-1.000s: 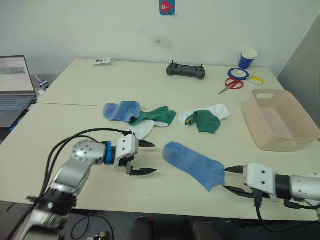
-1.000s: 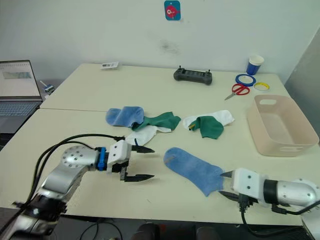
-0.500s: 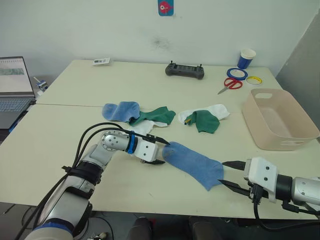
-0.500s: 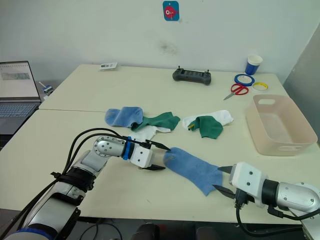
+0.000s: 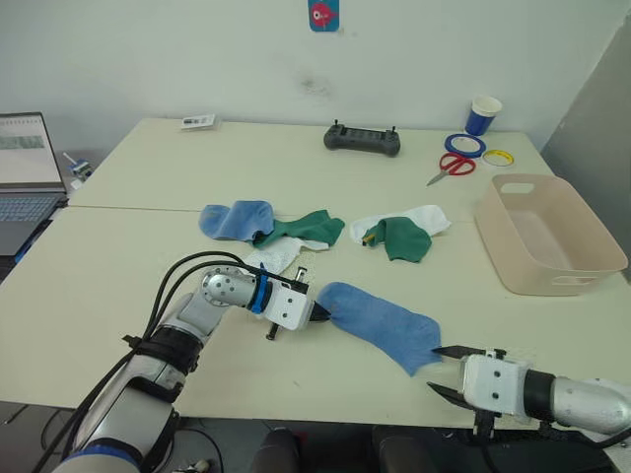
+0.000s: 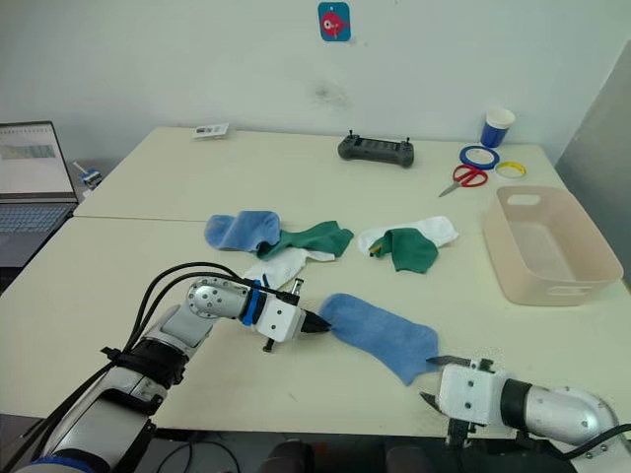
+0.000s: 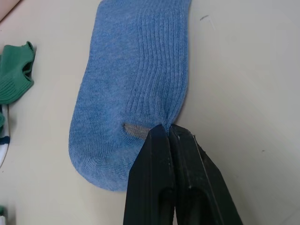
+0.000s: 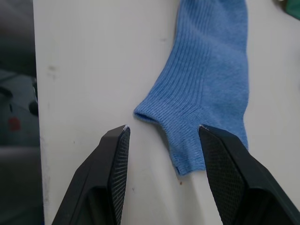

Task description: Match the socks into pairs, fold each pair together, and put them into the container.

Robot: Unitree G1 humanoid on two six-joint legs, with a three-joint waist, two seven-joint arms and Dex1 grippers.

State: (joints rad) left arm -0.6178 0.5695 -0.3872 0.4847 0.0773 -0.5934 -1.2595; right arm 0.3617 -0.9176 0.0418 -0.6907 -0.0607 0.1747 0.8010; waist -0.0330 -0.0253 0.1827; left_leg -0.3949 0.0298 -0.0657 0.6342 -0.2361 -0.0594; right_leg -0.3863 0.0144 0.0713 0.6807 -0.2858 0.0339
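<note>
A light blue sock (image 5: 380,320) lies flat near the table's front edge. My left gripper (image 5: 318,317) is shut on its toe end, pinching a fold of the fabric (image 7: 161,123). My right gripper (image 5: 433,369) stands open just short of the sock's cuff (image 8: 187,136), not touching it. Further back lie another light blue sock (image 5: 237,219), two dark green socks (image 5: 308,229) (image 5: 404,239) and two white socks (image 5: 276,256) (image 5: 422,217), partly overlapping. The beige container (image 5: 552,283) stands at the right and has nothing in it.
At the back of the table are a black controller (image 5: 362,140), red scissors (image 5: 452,165), two tape rolls (image 5: 467,145) and a blue paper cup (image 5: 485,113). An open laptop (image 5: 25,163) stands at the far left.
My left gripper moved right to the blue sock's toe and shut on it. My right gripper drew back from the cuff toward the table's front edge, still open.
</note>
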